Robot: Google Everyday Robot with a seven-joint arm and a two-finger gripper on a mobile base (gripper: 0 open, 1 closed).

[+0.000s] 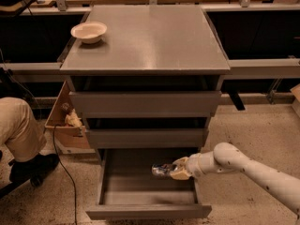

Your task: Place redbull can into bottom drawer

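White bowl (88,32) (far-left corner) — on cabinet top (154,41).

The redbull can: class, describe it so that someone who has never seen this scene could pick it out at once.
Find the grey cabinet with three drawers; its bottom drawer stands open. Over that drawer's right side, the gripper holds the redbull can on its side. It is slim, shiny metal, unlike the wide white bowl on the cabinet top.

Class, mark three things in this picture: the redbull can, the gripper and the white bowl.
redbull can (161,170), camera view, its shiny body.
gripper (176,171), camera view, between fingertips, over the bottom drawer (147,212).
white bowl (89,31), camera view, its inside.
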